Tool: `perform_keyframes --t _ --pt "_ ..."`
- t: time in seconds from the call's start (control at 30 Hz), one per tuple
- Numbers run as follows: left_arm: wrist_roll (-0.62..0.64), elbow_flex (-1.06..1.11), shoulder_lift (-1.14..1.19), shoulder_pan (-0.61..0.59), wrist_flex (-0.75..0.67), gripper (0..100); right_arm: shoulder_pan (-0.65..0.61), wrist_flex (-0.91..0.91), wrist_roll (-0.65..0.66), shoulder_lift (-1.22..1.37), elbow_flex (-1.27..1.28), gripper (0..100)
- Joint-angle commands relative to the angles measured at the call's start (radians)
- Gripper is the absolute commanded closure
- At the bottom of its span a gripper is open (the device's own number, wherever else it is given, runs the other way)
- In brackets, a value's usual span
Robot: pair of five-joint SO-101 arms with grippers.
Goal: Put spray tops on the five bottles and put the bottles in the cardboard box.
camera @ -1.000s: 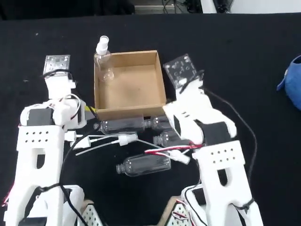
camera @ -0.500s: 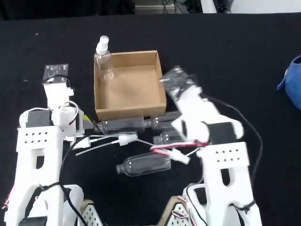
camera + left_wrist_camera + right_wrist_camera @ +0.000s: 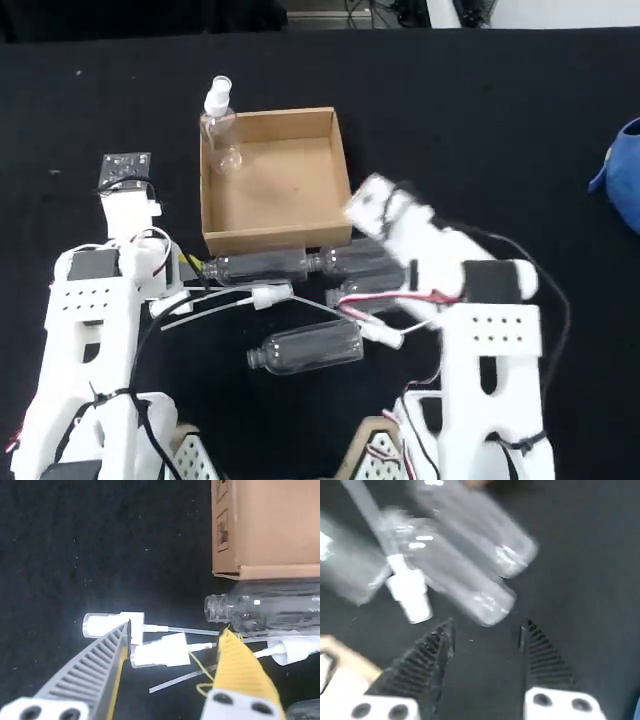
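The left pincer gapes wide and holds nothing, its jaws either side of a loose spray top, probably lined up to pick it; just beyond lies an uncapped bottle against the cardboard box; the right pincer, likewise open and empty, hangs near more bare bottles; one capped bottle stands at the box's far corner; black tabletop; a blue object well apart.

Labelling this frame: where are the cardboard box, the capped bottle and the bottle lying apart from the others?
cardboard box (image 3: 285,190): high view, bare inner floor.
capped bottle (image 3: 220,135): high view, clear body under its spray top.
bottle lying apart (image 3: 308,350): high view, middle of its body.
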Motion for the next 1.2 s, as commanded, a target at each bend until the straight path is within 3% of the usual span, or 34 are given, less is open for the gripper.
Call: perform_keyframes --t 0.0,0.27,0.37,0.53,0.73,0.93,1.17 --pt "0.052 -0.019 -0.029 -0.074 -0.021 83 -0.212 0.081 -0.009 -0.031 -0.079 80.9" --pt "0.199 -0.082 -0.025 -0.318 -0.018 83 -0.667 0.046 -0.158 -0.030 0.053 80.6" --pt "0.206 -0.084 -0.032 -0.361 -0.023 83 -0.773 -0.002 -0.198 -0.030 0.119 79.9" --pt "0.206 -0.084 -0.032 -0.371 -0.021 83 -0.783 -0.110 -0.175 -0.030 0.251 70.8" --pt "0.206 -0.084 -0.034 -0.378 -0.017 83 -0.767 -0.290 -0.141 -0.030 0.424 71.9" --pt "0.206 -0.084 -0.034 -0.472 -0.018 83 -0.709 -0.454 -0.140 -0.028 0.533 71.7" --pt "0.206 -0.082 -0.034 -0.479 -0.017 83 -0.718 -0.539 -0.140 -0.028 0.579 73.8"
